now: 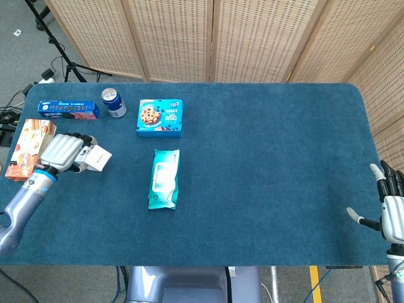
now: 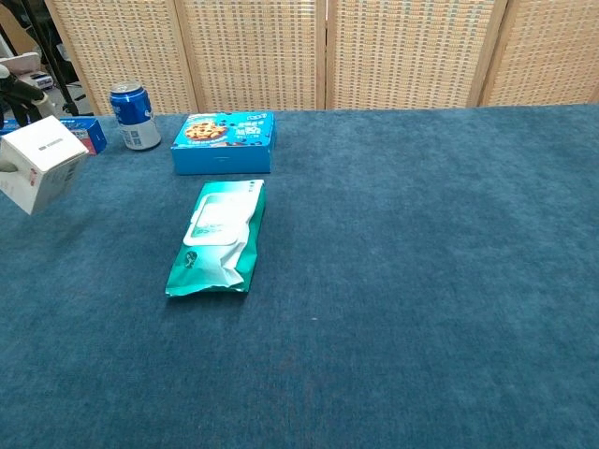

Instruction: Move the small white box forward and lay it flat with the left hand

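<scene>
The fuzzy, matt dark blue cloth table cover looks like short-pile felt or carpet. The small white cardboard box pinched in the fingers of the silvery metal-and-plastic left hand has a smooth, slightly satin paper face. The teal plastic wipes pouch is glossy and crinkly, off to the right of those fingers. The blue drink can is shiny metal, and the blue cookie box is smooth printed card.

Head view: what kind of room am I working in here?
Probably a lab or studio data-collection setup: a blue-covered table backed by woven folding screens, with a stand and cables on the floor, and packaged snacks laid out like props.
</scene>
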Robot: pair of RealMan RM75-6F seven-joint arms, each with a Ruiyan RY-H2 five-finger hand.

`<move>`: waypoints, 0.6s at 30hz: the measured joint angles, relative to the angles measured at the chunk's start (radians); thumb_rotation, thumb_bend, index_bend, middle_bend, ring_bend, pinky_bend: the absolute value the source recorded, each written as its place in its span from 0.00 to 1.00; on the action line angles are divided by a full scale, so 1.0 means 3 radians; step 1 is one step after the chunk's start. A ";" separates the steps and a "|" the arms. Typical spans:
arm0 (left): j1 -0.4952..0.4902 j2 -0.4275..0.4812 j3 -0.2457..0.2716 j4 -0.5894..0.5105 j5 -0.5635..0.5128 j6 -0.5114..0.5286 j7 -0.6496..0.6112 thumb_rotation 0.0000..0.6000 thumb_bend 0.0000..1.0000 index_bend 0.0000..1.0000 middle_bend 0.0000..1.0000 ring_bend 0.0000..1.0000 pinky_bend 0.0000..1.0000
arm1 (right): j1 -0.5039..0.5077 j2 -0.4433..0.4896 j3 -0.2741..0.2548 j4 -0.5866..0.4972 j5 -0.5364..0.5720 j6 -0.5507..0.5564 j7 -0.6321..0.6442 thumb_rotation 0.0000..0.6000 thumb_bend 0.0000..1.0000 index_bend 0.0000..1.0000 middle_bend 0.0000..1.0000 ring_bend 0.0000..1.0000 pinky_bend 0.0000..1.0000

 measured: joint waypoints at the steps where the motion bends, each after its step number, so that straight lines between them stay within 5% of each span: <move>1: 0.0024 0.0067 0.0021 -0.0096 -0.0025 0.0017 0.0125 1.00 0.30 0.42 0.44 0.33 0.39 | -0.0003 0.0005 -0.0001 -0.0004 -0.0008 0.0008 0.0009 1.00 0.00 0.00 0.00 0.00 0.00; 10: 0.0117 0.0347 0.0174 -0.0787 -0.0776 0.0162 0.1376 1.00 0.30 0.43 0.44 0.33 0.39 | -0.0027 0.0044 -0.0012 -0.0026 -0.0052 0.0048 0.0091 1.00 0.00 0.00 0.00 0.00 0.00; 18: 0.0094 0.0071 0.0213 -0.0920 -0.1632 0.0484 0.2131 1.00 0.30 0.42 0.44 0.33 0.39 | -0.0037 0.0063 -0.0015 -0.0030 -0.0073 0.0070 0.0138 1.00 0.00 0.00 0.00 0.00 0.00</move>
